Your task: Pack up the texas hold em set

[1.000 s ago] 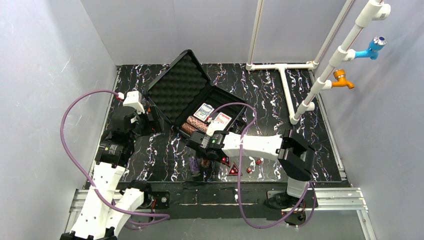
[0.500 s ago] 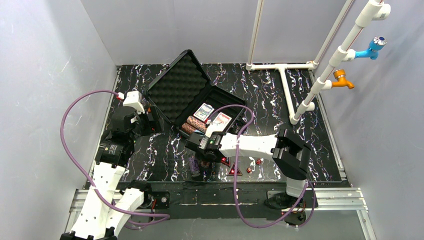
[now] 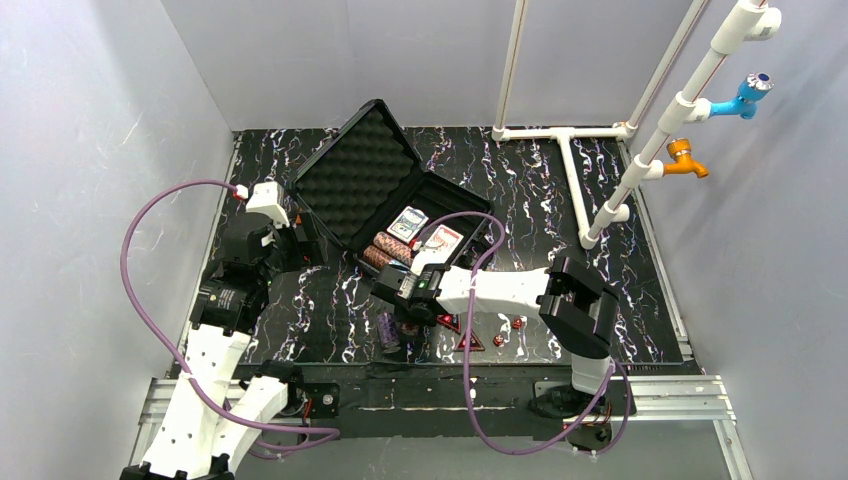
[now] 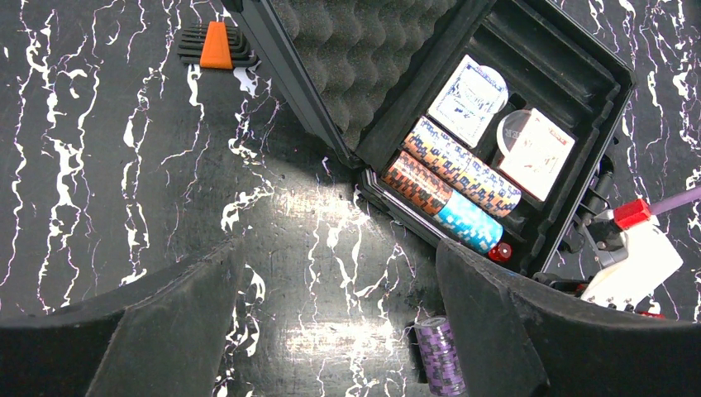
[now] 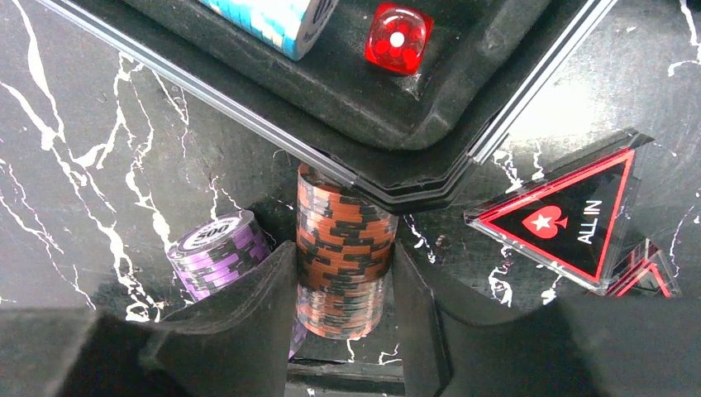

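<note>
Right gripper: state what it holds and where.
The right gripper flanks the brown chip roll across its curved sides; whether it actually clamps it cannot be told.

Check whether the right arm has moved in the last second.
Yes. The right arm swung its elbow left, away from the white pipe frame.

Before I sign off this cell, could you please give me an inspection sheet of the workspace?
Surface: black white-veined table.
Job's things: case open; card decks, chip rolls and one die inside; brown chip stack, purple chip stack, two triangular markers and dice outside.
Clutter: orange-and-black tool holder near the lid.
End effectors: left end effector open above the table; right end effector closed on the brown chip stack.
Cables: left purple cable loops beside its arm; right purple cable passes over the case.
Surroundings: grey walls, white pipe frame, blue tap, orange tap.
</note>
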Controlling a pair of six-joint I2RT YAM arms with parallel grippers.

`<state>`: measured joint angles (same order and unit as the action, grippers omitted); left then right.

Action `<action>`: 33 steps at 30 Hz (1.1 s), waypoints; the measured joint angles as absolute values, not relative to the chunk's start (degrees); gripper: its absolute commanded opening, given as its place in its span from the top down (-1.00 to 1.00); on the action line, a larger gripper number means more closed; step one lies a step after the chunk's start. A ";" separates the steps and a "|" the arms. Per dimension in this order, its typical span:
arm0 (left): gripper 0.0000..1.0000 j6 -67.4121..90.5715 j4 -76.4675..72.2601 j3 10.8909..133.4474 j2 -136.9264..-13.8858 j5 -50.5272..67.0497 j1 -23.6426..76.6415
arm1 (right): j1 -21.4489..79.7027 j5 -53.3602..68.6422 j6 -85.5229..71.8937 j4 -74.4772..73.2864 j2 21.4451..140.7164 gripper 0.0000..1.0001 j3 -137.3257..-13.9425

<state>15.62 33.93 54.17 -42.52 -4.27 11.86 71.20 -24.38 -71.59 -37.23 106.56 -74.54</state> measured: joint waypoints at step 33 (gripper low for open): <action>-0.71 15.57 33.95 54.41 -43.59 -4.32 11.86 | 70.85 -17.96 -46.59 -37.12 104.64 0.15 -72.62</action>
<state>15.57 33.95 54.41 -43.59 -4.32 11.86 70.85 -17.96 -46.59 -37.12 104.64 -72.62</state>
